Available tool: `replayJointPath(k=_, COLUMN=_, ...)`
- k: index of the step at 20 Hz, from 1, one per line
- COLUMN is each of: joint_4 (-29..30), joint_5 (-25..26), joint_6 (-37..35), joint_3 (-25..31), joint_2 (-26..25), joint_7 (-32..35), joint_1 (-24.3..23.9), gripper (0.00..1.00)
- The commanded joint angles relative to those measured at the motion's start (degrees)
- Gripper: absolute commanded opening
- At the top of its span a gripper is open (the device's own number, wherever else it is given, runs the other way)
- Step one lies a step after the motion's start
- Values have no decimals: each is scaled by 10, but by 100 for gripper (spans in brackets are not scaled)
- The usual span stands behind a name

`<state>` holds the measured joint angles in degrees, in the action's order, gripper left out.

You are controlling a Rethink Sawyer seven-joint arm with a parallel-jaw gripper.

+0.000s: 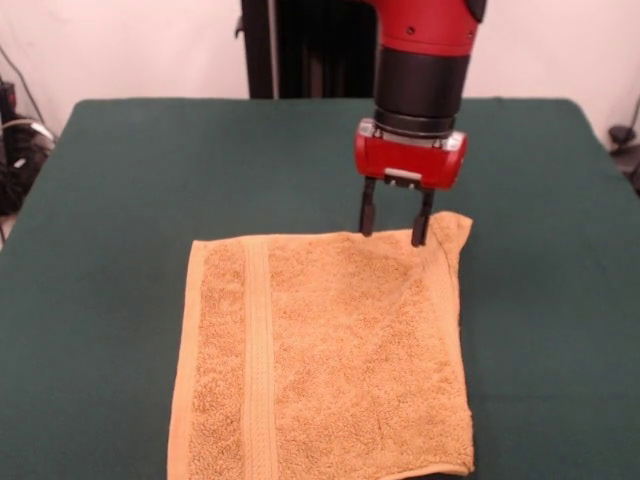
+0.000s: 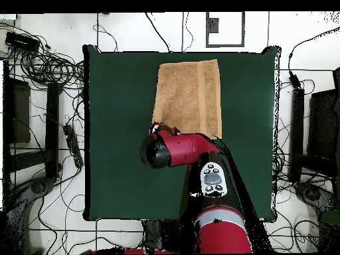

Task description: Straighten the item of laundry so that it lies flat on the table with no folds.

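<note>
Green surface (image 1: pixel 120 200) carried the towel (image 1: pixel 320 360) at 6 o'clock in front view, mostly flat; claw (image 1: pixel 395 226) hovered open and empty over its raised 1 o'clock corner (image 1: pixel 452 226), so next move likely needed pinching and pulling that corner outward.

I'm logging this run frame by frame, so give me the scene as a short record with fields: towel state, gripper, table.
towel: orange-tan towel spread on the table, mostly flat
fold: the far corner under the gripper looks slightly raised and creased
woven band: one band visible along one side
gripper: gripper open, pointing down, tips at the towel's far edge near that corner
table: dark green table, bare around the towel
task state: not yet fully flat
</note>
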<state>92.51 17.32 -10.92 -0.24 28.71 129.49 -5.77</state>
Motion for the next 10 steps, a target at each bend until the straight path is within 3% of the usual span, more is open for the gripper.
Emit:
replayJointPath(k=1, joint_4=-37, joint_5=13, joint_6=-67, joint_3=51, joint_2=-24, joint_7=-29, joint_1=-18, gripper=100)
replayJointPath(k=10, joint_4=-84, joint_5=39, joint_6=-94, joint_3=79, joint_2=-50, joint_7=-90, joint_1=-77, gripper=100)
